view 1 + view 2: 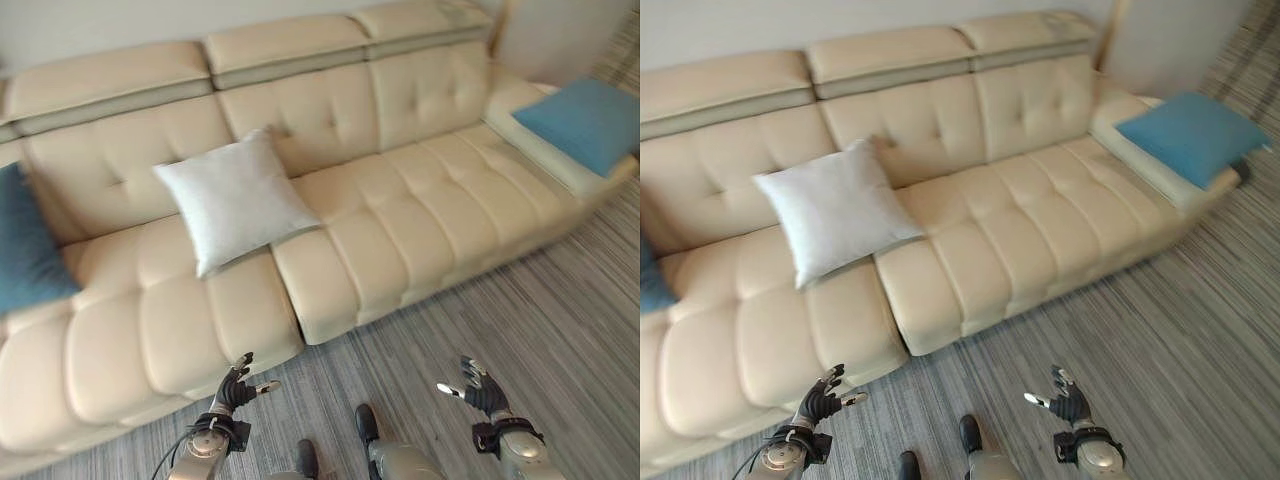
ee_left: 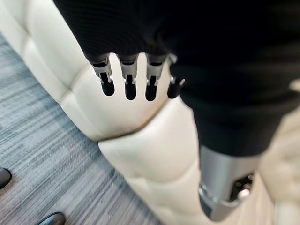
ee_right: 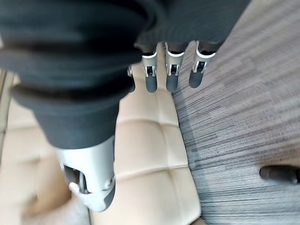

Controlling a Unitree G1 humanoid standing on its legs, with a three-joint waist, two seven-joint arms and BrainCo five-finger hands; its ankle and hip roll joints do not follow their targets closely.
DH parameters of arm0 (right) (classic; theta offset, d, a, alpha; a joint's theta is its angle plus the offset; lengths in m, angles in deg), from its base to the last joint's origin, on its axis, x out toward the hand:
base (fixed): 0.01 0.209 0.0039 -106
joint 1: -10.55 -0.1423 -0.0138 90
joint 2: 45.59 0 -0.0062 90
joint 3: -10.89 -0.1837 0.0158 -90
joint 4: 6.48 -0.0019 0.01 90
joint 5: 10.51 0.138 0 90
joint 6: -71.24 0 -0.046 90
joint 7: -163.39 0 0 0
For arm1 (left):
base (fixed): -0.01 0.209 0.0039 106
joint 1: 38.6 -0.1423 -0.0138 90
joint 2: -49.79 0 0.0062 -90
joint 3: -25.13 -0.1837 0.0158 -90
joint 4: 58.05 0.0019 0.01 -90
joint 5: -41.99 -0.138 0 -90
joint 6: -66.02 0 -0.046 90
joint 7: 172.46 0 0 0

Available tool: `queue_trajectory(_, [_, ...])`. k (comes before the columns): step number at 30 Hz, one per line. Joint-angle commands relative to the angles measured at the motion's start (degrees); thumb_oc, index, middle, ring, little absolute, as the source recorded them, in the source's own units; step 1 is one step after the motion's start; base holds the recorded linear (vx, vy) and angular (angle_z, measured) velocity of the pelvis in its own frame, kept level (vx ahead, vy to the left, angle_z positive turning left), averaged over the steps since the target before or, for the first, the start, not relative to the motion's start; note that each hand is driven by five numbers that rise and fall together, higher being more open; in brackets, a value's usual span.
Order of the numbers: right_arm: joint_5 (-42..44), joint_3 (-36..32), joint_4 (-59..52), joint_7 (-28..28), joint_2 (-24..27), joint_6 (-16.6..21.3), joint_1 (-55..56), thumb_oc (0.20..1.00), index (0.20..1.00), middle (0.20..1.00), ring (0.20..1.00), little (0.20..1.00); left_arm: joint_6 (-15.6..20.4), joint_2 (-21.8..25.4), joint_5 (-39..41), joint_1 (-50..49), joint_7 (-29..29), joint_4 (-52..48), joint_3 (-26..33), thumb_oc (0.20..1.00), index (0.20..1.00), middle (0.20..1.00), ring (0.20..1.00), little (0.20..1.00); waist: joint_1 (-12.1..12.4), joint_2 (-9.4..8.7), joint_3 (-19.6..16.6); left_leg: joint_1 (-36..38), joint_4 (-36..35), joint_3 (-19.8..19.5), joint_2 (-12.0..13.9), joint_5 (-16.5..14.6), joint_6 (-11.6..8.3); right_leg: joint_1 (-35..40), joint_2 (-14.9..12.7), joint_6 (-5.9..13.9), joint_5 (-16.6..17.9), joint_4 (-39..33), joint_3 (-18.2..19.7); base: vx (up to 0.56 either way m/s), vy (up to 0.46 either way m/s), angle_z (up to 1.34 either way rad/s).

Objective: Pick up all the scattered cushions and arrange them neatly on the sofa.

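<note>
I see the cream sofa spanning most of the view, striped grey carpet at 5 o'clock. White cushion leans on the backrest near center-left, on the seat. Blue cushion lies flat on the sofa's end at 2 o'clock; second blue cushion at 9 o'clock, against the other end. My left hand at 7 o'clock, fingers loose, empty. My right hand at 5 o'clock over carpet, fingers spread, holding nothing.

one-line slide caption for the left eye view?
White cushion leans on the cream sofa between two blue cushions; both robot hands empty.
</note>
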Motion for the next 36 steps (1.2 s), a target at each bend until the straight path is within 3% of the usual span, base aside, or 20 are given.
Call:
queue_trajectory(1, [2.2, 0.0, -0.6, -0.8, 1.3, 1.6, -1.5, 1.0, 1.0, 1.0, 1.0, 1.0, 1.8, 2.4, -1.0, -0.8, -0.3, -2.4, 0.4, 1.0, 1.0, 1.0, 1.0, 1.0, 0.2, -1.37, -0.8, -2.7, 6.0, -5.3, 1.3, -5.3, -2.86, 1.4, -3.2, 3.57, -3.7, 7.5, -5.7, 0.0, -0.093, -0.89])
queue_trajectory(2, [1.5, 0.6, -1.3, -1.0, 1.2, 1.4, -1.8, 1.0, 1.0, 1.0, 1.0, 1.0, 1.6, 2.4, -0.9, -0.5, -0.4, -2.6, 0.0, 1.0, 1.0, 1.0, 1.0, 1.0, 0.4, -1.05, -0.7, -1.6, 6.3, -2.6, 2.6, -5.8, -3.01, 0.8, -5.6, 2.73, -4.5, 8.8, -12.9, 0.0, -0.087, -1.04])
queue_trajectory(3, [1.5, 0.6, -1.3, -1.0, 1.2, 1.4, -1.8, 1.0, 1.0, 1.0, 1.0, 1.0, 1.6, 2.4, -0.9, -0.5, -0.4, -2.6, 0.0, 1.0, 1.0, 1.0, 1.0, 1.0, 0.4, -1.09, -0.8, -1.8, 6.2, -2.6, 2.6, -5.6, -3.02, 0.7, -5.6, 2.7, -4.3, 8.7, -12.9, 0.03, -0.092, -1.52])
queue_trajectory(5, [1.0, 1.3, -1.9, -1.1, 1.3, 1.5, -2.0, 1.0, 1.0, 1.0, 1.0, 1.0, 1.3, 2.6, -0.5, -0.5, -0.5, -3.3, 0.2, 1.0, 1.0, 1.0, 1.0, 1.0, 1.0, -0.82, -0.8, -0.6, 6.3, 0.4, 3.9, -6.0, -3.34, 0.7, -8.3, 1.85, -5.1, 9.7, -20.7, 0.08, -0.158, -1.36])
queue_trajectory(6, [-0.1, 2.2, -2.9, -0.9, 1.5, 1.3, -1.7, 1.0, 1.0, 1.0, 1.0, 1.0, 1.1, 2.4, -0.6, -0.8, -0.7, -3.1, 0.2, 1.0, 1.0, 1.0, 1.0, 1.0, 1.2, -0.74, -1.4, 1.3, 6.1, 2.5, 5.0, -7.4, -4.1, 2.4, -9.7, 2.38, -6.2, 9.5, -24.8, 0.12, -0.179, -1.44])
queue_trajectory(9, [-0.8, 2.3, -3.4, -0.7, 1.7, 1.0, -1.1, 1.0, 1.0, 1.0, 1.0, 1.0, 0.8, 2.0, -0.9, -0.6, -1.3, -2.5, -0.3, 1.0, 1.0, 1.0, 1.0, 1.0, 0.4, -1.04, -2.0, 1.9, 7.5, 3.3, 5.5, -8.0, -4.7, 2.8, -8.9, 2.21, -6.5, 8.5, -23.0, 0.15, -0.191, -1.22])
queue_trajectory(11, [-0.5, 1.9, -3.4, -0.7, 2.3, 1.1, -0.4, 1.0, 1.0, 1.0, 1.0, 1.0, 1.0, 1.7, -0.8, 0.0, -1.5, -2.4, -1.0, 1.0, 1.0, 1.0, 1.0, 1.0, -0.7, -1.29, -1.9, 0.7, 13.8, 3.1, 7.4, -9.2, -5.32, 3.4, -7.3, 1.29, -7.0, 7.7, -20.0, 0.17, -0.313, -0.39])
queue_trajectory(13, [0.0, 1.6, -4.0, -1.0, 3.5, 1.4, 0.3, 1.0, 1.0, 1.0, 1.0, 1.0, 1.0, 1.0, -0.7, 1.1, -1.6, -2.2, -2.3, 1.0, 1.0, 1.0, 1.0, 1.0, -1.0, -1.57, -0.9, -2.6, 23.1, 1.3, 9.8, -7.8, -5.79, 5.4, -5.4, -0.74, -8.0, 6.7, -18.2, 0.1, -0.317, -0.16])
queue_trajectory(14, [0.1, 1.4, -4.0, -1.3, 4.2, 1.5, 0.1, 1.0, 1.0, 1.0, 1.0, 1.0, 1.0, 0.6, -0.6, 1.6, -1.5, -1.8, -2.8, 1.0, 1.0, 1.0, 1.0, 1.0, -0.9, -1.99, -0.3, -4.8, 26.4, 0.4, 9.9, -5.3, -5.81, 5.7, -4.9, -1.98, -7.5, 6.1, -18.0, 0.0, -0.195, -0.01])
queue_trajectory(17, [0.6, 1.2, -3.9, -1.6, 4.6, 1.4, 0.3, 1.0, 1.0, 1.0, 1.0, 1.0, 0.8, 0.0, -0.4, 2.2, -1.2, -1.3, -3.8, 1.0, 1.0, 1.0, 1.0, 1.0, -0.6, -2.12, 0.2, -8.0, 28.5, -3.3, 8.3, -3.9, -6.14, 7.1, -4.0, -2.85, -8.1, 5.1, -17.0, 0.09, -0.164, -0.26])
queue_trajectory(19, [0.8, 1.1, -4.2, -1.6, 4.7, 1.5, 0.4, 1.0, 1.0, 1.0, 1.0, 1.0, 0.7, -0.1, -0.7, 2.2, -1.2, -1.5, -4.2, 1.0, 1.0, 1.0, 1.0, 1.0, 0.3, -2.44, 0.3, -10.8, 25.5, -7.2, 4.7, -5.5, -5.5, 8.1, -3.6, -2.59, -8.4, 4.0, -15.3, 0.12, -0.056, -0.2])
queue_trajectory(20, [0.8, 1.1, -4.2, -1.6, 4.7, 1.5, 0.4, 1.0, 1.0, 1.0, 1.0, 1.0, 0.7, -0.1, -0.7, 2.2, -1.2, -1.5, -4.2, 1.0, 1.0, 1.0, 1.0, 1.0, 0.2, -2.56, 0.1, -10.9, 25.2, -7.2, 4.5, -5.2, -5.45, 7.9, -3.8, -2.57, -8.2, 4.0, -15.3, 0.31, -0.069, -0.3])
queue_trajectory(21, [0.5, 1.6, -3.6, -1.9, 4.9, 1.7, 0.3, 1.0, 1.0, 1.0, 1.0, 1.0, 0.6, -0.1, -1.1, 1.4, -1.2, -1.8, -4.4, 1.0, 1.0, 1.0, 1.0, 1.0, 1.9, -2.16, 0.3, -14.3, 17.7, -11.9, 1.6, -2.6, -5.44, 9.9, -2.0, -2.25, -9.3, 3.1, -13.4, 0.43, -0.047, -0.48])
queue_trajectory(22, [0.4, 2.1, -3.0, -2.3, 4.8, 1.8, -0.2, 1.0, 1.0, 1.0, 1.0, 1.0, 0.4, -0.1, -1.3, 1.3, -1.0, -1.5, -4.2, 1.0, 1.0, 1.0, 1.0, 1.0, 3.2, -1.51, 0.7, -16.7, 12.1, -15.6, 0.6, 1.5, -6.22, 11.8, -0.1, -2.36, -10.3, 2.8, -11.8, 0.63, -0.036, -0.91])
queue_trajectory(23, [0.4, 2.5, -2.3, -2.5, 4.4, 1.8, -0.5, 1.0, 1.0, 1.0, 1.0, 1.0, 0.2, -0.2, -0.9, 1.4, -0.8, -1.2, -3.8, 1.0, 1.0, 1.0, 1.0, 1.0, 4.0, -1.28, 1.0, -18.5, 8.4, -17.9, 0.2, 3.2, -6.57, 13.1, 0.9, -2.35, -11.5, 2.9, -10.0, 0.49, 0.02, -0.87])
queue_trajectory(26, [-0.3, 2.9, -2.6, -1.9, 4.5, 1.5, -0.6, 1.0, 1.0, 1.0, 1.0, 1.0, 0.2, 0.3, -0.9, 0.9, -0.7, -1.7, -2.7, 1.0, 1.0, 1.0, 1.0, 1.0, 4.6, -0.58, 0.4, -17.8, 6.5, -19.6, 0.6, 5.2, -6.32, 14.7, 2.1, -2.41, -13.3, 4.2, -7.3, 0.3, 0.081, -0.79])
queue_trajectory(29, [-1.1, 3.6, -2.6, -1.2, 4.4, 1.4, -0.5, 1.0, 1.0, 1.0, 1.0, 1.0, 0.2, 0.6, -0.7, 0.7, -1.0, -2.1, -2.5, 1.0, 1.0, 1.0, 1.0, 1.0, 5.0, -1.21, -0.2, -17.4, 8.8, -19.3, -0.1, 5.0, -5.45, 15.9, 0.9, -1.74, -14.3, 6.2, -5.3, 0.46, 0.219, -0.75])
queue_trajectory(32, [-1.2, 3.7, -2.3, -0.2, 3.4, 1.0, -0.7, 1.0, 1.0, 1.0, 1.0, 1.0, 0.2, 1.1, -0.7, 0.7, -1.2, -2.3, -2.3, 1.0, 1.0, 1.0, 1.0, 1.0, 5.4, -2.13, -1.6, -16.0, 9.9, -17.6, -0.9, 2.6, -4.04, 15.3, -1.1, 0.08, -13.4, 9.0, -4.0, 0.33, 0.163, -0.93])
queue_trajectory(34, [-1.3, 3.9, -2.3, 0.1, 3.0, 1.0, -1.6, 1.0, 1.0, 1.0, 1.0, 1.0, 0.2, 1.6, -0.7, 0.7, -1.2, -2.7, -1.9, 1.0, 1.0, 1.0, 1.0, 1.0, 5.9, -2.31, -1.8, -14.7, 10.5, -16.4, -1.5, 0.4, -2.78, 13.3, -3.1, 1.93, -10.7, 13.6, -4.9, 0.28, 0.158, -0.33])
queue_trajectory(36, [-1.4, 4.1, -2.7, 0.2, 2.8, 1.0, -2.4, 1.0, 1.0, 1.0, 1.0, 1.0, 0.3, 2.5, -0.6, 0.6, -1.1, -4.1, -1.4, 1.0, 1.0, 1.0, 1.0, 1.0, 6.1, -2.31, -1.3, -12.8, 11.3, -15.2, -2.1, -1.5, -1.49, 10.1, -4.9, 3.77, -4.9, 19.7, -6.1, 0.24, 0.134, -0.35])
